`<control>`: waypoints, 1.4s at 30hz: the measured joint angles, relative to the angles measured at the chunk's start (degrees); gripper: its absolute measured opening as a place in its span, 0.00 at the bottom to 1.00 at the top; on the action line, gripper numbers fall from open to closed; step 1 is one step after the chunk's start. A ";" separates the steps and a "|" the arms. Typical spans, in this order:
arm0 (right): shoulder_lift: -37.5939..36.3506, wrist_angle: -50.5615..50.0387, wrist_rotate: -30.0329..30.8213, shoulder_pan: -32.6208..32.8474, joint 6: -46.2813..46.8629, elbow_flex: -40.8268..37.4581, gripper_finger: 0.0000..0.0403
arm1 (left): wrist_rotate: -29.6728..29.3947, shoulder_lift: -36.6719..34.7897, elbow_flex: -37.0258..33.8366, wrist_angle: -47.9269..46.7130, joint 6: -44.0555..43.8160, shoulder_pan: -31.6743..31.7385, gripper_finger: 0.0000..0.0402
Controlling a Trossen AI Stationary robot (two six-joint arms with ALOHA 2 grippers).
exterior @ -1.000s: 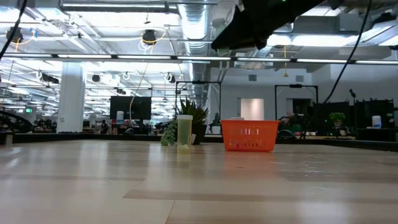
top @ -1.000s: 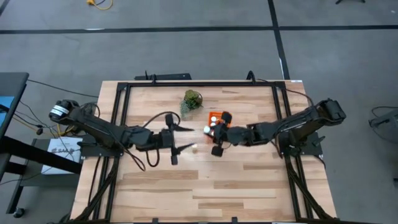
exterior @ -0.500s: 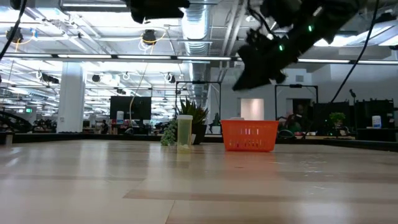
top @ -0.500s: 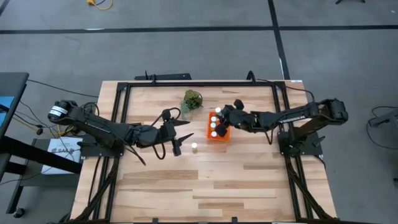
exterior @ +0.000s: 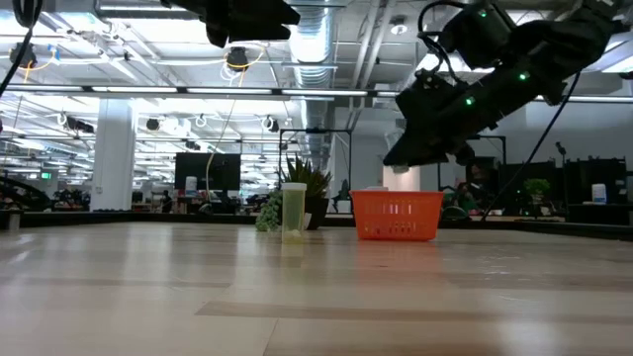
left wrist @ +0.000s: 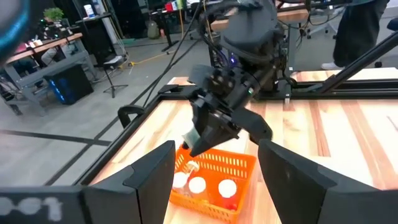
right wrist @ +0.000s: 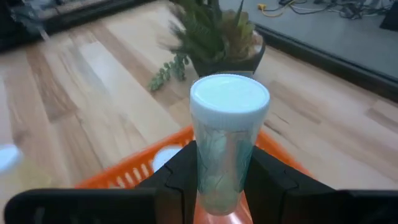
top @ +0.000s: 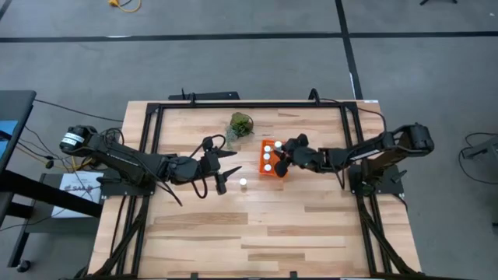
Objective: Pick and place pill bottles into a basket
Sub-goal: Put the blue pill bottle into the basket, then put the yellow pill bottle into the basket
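Observation:
The orange basket (top: 271,169) stands near the table's middle, next to a green plant (top: 240,124), with three white-capped pill bottles (top: 267,156) in it. It also shows in the low view (exterior: 398,216) and the left wrist view (left wrist: 214,180). My right gripper (top: 283,155) hangs over the basket, shut on a pill bottle (right wrist: 227,143). One more pill bottle (top: 243,183) stands on its base on the table left of the basket; the low view shows this pill bottle (exterior: 294,213) upright. My left gripper (top: 225,169) is open and empty just left of it. My right gripper pinches the pill bottle's clear body (right wrist: 225,171) between its two fingers (right wrist: 177,183), below the white cap (right wrist: 229,94), which stands free past the fingertips. The fingers come slanting from the table's right. The bottle is lifted clear, above the basket.
The potted plant (right wrist: 217,37) stands just beyond the basket's far left corner. A black frame (top: 249,104) runs round the table's edges. The bare wood (top: 257,233) toward the near edge holds nothing.
My right gripper, carrying the pill bottle, has drawn back toward the table's right from over the table left of the basket and now hangs over the basket. My left gripper has shifted a little toward the far edge and then kept still. The bottle on the table has stayed put.

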 joint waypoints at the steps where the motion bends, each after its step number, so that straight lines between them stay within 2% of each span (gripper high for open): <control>1: 0.51 -0.28 0.93 0.66 0.22 -0.09 0.24 | 0.02 0.00 0.00 0.00 0.00 0.00 0.55; 8: 4.36 1.11 4.24 3.44 2.16 -0.09 0.24 | 0.02 0.00 0.00 0.15 0.00 0.00 0.55; 15: 4.51 1.05 4.06 3.44 2.17 -0.07 0.25 | 0.00 0.00 0.00 0.20 -0.09 0.00 0.55; 32: 4.34 0.61 3.95 3.40 0.19 -0.07 0.47 | 0.02 0.00 0.00 1.51 -0.24 0.00 0.55; 36: 3.67 3.38 4.39 4.18 -3.16 -0.07 0.48 | -0.24 -0.01 0.00 1.61 -0.28 0.00 0.55; 42: 1.93 12.85 3.90 8.38 -15.96 1.35 0.48 | -2.06 -1.74 0.00 2.36 -0.31 0.02 0.55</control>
